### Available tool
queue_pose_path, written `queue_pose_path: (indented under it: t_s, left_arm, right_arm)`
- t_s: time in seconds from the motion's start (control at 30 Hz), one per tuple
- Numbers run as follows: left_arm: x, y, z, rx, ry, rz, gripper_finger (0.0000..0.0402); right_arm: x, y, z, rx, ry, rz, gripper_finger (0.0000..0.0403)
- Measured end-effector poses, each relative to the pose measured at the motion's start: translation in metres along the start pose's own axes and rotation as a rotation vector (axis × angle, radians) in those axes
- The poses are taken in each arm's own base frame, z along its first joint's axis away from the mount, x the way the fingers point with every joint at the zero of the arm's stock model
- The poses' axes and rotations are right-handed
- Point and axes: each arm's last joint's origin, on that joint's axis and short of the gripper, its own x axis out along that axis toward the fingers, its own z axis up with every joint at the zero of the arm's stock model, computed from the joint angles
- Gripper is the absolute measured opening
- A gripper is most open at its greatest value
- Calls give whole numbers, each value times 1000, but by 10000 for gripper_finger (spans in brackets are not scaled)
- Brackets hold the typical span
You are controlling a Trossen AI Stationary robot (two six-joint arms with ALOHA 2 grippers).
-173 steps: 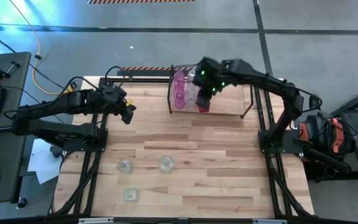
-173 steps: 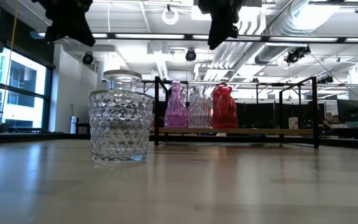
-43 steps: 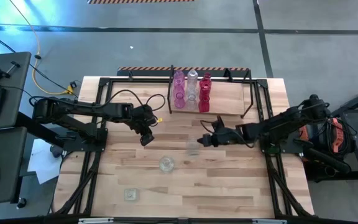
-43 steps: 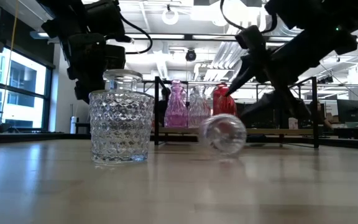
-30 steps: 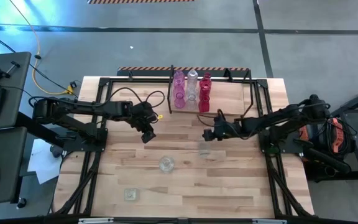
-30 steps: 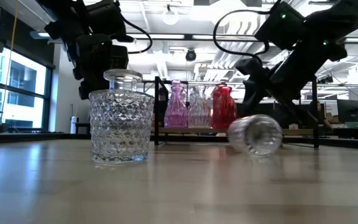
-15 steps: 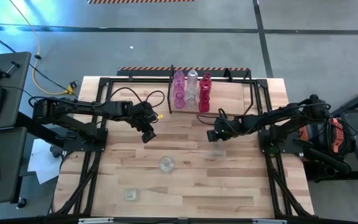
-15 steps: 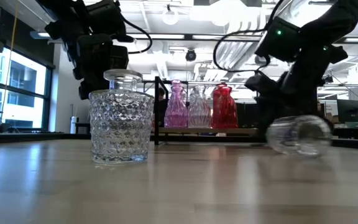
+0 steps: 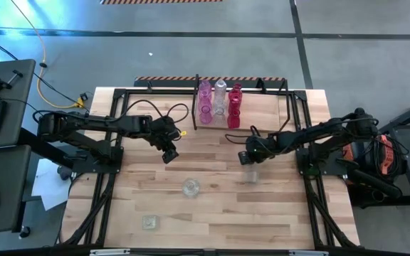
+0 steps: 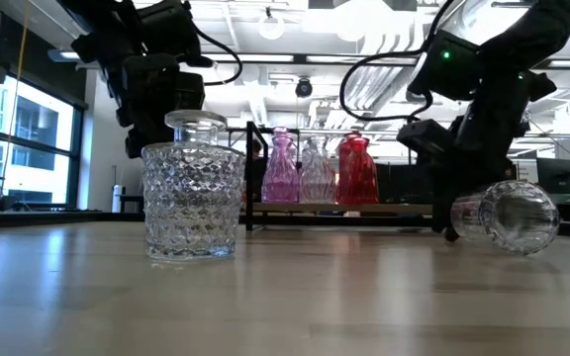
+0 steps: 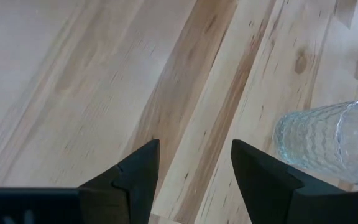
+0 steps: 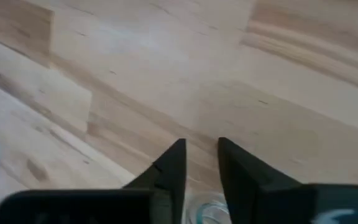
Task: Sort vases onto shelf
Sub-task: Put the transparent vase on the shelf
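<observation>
The shelf [image 9: 262, 119] stands at the table's far edge with a pink vase [image 9: 204, 104], a clear one [image 9: 220, 99] and a red one [image 9: 234, 108] upright on its left part. A clear vase [image 9: 252, 174] [image 10: 506, 218] lies on its side on the table right of centre. My right gripper [image 9: 248, 156] [image 12: 199, 144] stands at its far end, fingers a little apart. My left gripper [image 9: 168, 153] [image 11: 194, 149] hovers open left of centre. Nearer than it, a clear vase [image 9: 189, 187] [image 11: 331, 143] stands upright. My right gripper points steeply down right beside the lying clear vase, at the vase's far end [image 10: 463, 220]. Glass [image 12: 207, 213] shows low in the gap between the fingers in the right wrist view. Whether a finger touches the vase I cannot tell.
A cut-glass vase [image 9: 149, 222] [image 10: 191, 198] stands near the table's front left. The right part of the shelf's board [image 9: 269, 107] is bare. Black arm frames [image 9: 105, 192] [image 9: 317, 206] run along both table sides.
The clear vase on its side has rolled along the table toward the right edge. My right gripper has tipped further downward and stayed close behind it. My left gripper has come down and opened.
</observation>
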Motion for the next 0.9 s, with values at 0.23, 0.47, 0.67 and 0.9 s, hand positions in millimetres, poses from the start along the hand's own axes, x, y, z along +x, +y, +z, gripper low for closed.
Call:
queue_pose_path:
  t_s: [0.23, 0.47, 0.67, 0.9]
  left_arm:
    - [0, 0, 0, 0, 1, 1, 188]
    - [0, 0, 0, 1, 0, 1, 189]
    - [0, 0, 0, 7, 5, 2, 188]
    - [0, 0, -1, 8, 6, 2, 187]
  right_arm:
    - [0, 4, -3, -35, 22, 34, 54]
    - [0, 11, 0, -30, 10, 115, 139]
    - [0, 6, -4, 6, 96, 76, 200]
    - [-13, 0, -7, 100, -106, -29, 206]
